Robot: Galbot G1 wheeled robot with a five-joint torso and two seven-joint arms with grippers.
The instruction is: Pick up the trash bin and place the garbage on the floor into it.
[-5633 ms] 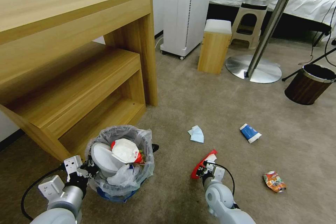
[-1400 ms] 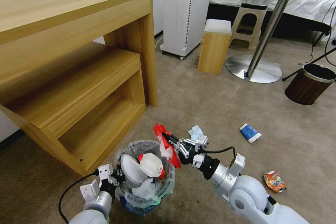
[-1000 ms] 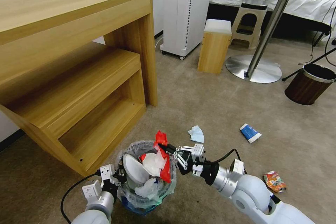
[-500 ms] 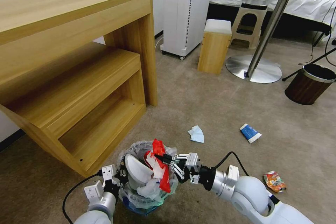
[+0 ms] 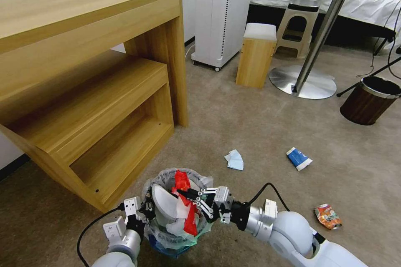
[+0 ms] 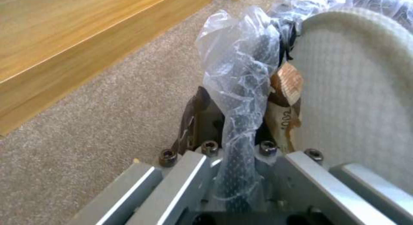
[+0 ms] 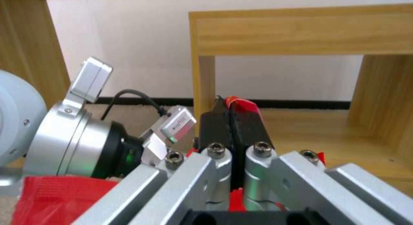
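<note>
Trash bin (image 5: 175, 233) sits low on the carpet (image 5: 259, 125) near the front corner of the wooden shelf unit (image 5: 83, 91), its clear liner bunched up around the rim. Inside it a white slipper (image 5: 163, 205) stands on edge, with crumpled white plastic below it. The left gripper (image 5: 144, 210) is clamped on the bin's rim; in the left wrist view its jaws pinch mesh and liner together, with a bit of brown paper beside the slipper.

The right gripper (image 5: 190, 196) reaches in over the bin's mouth, jaws closed on a red wrapper (image 5: 184, 204) that hangs down into the bin. In the right wrist view the red film shows squeezed between the dark fingertips (image 7: 215, 122).

Still on the carpet, well apart from the bin: a light-blue mask (image 5: 234, 160), a blue-white pack (image 5: 298, 158) and a crushed orange can (image 5: 327, 216). A brown wood-grain bin (image 5: 369, 100) stands far off by the round table's base (image 5: 302, 81).

What lies deeper in the bin is hidden by the slipper and liner.

Since a second and a half ago the wrapper has come from above the rim down into the bin, and the right arm has drawn lower and nearer.
</note>
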